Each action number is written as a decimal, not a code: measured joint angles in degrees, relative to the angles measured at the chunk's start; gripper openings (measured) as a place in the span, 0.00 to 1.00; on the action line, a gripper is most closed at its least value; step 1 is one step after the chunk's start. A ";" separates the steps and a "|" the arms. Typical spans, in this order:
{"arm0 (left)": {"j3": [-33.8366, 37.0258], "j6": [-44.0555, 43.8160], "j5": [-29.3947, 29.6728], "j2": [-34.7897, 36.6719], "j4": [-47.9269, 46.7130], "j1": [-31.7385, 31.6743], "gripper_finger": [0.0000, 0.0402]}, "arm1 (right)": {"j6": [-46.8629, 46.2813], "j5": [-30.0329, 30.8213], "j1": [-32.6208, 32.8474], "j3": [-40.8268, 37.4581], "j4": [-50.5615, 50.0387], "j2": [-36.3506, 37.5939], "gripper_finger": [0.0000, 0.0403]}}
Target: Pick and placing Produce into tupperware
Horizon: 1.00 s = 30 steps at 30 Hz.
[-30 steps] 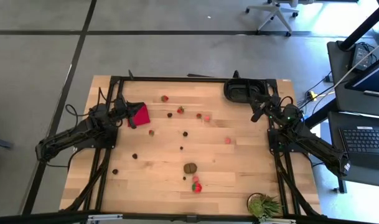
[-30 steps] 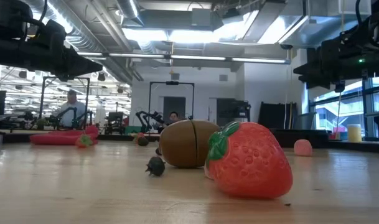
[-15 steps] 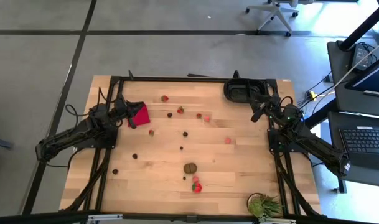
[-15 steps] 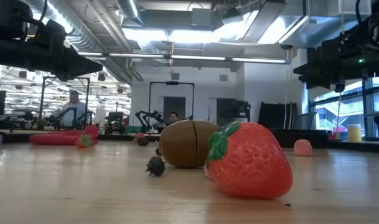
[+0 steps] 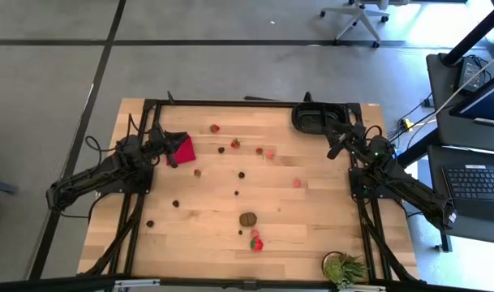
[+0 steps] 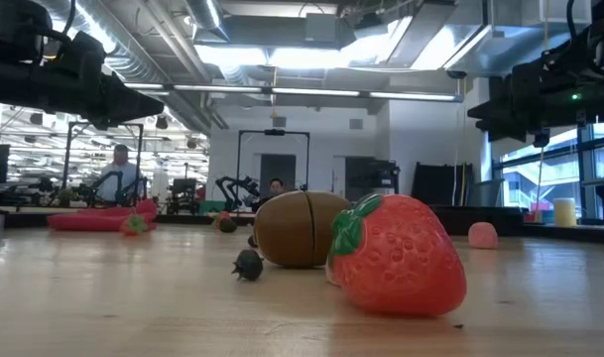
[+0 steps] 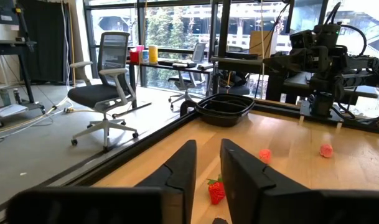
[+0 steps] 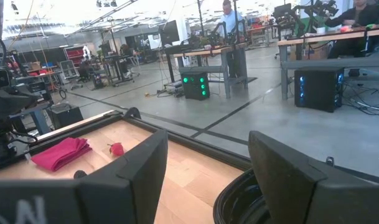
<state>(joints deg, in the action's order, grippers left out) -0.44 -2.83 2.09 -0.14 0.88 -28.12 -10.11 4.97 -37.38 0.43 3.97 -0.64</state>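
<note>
1. The right tool (image 5: 337, 146) hangs above the far right corner of the surface (image 5: 206, 207). Its fingers (image 8: 142, 168) are spread wide apart and grasp nothing. It sits just beside the tupperware (image 5: 311, 118), probably because this arm is meant to drop pieces there.
2. The left tool (image 5: 167, 150) is at the left side of the surface, beside the red cloth (image 5: 182, 148). Its fingers (image 7: 180, 171) stand with a narrow gap between them, and nothing is inside the gap. From there it looks across toward the tupperware.
3. In the right wrist view only the dark rim of the tupperware shows, so I cannot tell what is inside. In the high view it looks empty, as far as I can judge.
4. The produce lies scattered over the middle of the surface, well apart from the tupperware. A big strawberry (image 6: 396, 253) and a brown lump (image 6: 300, 228) lie close together near the front edge, with a small dark berry (image 6: 248, 265) beside them.
5. I judge the task is hardly begun, since no piece is held now.
</note>
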 joint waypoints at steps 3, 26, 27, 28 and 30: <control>0.00 0.00 0.00 0.00 -0.02 0.02 0.18 | 0.02 0.01 -0.01 0.00 0.00 0.00 0.56; 0.01 0.00 0.00 0.00 -0.01 0.00 0.27 | -6.09 -2.10 0.10 0.02 7.47 0.04 0.56; 0.02 0.00 0.00 0.00 -0.01 0.01 0.27 | -6.05 -2.13 0.10 0.02 7.50 0.04 0.56; 0.01 0.01 0.00 0.00 -0.01 0.00 0.27 | -6.02 -2.07 0.10 0.02 7.41 0.02 0.56; 0.00 0.00 0.00 0.00 0.00 0.00 0.28 | -5.85 -2.06 0.10 0.02 7.41 0.02 0.56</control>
<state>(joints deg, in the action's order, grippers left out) -0.45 -2.83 2.09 -0.14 0.89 -28.12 -15.95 2.91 -37.28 0.45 11.38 -0.62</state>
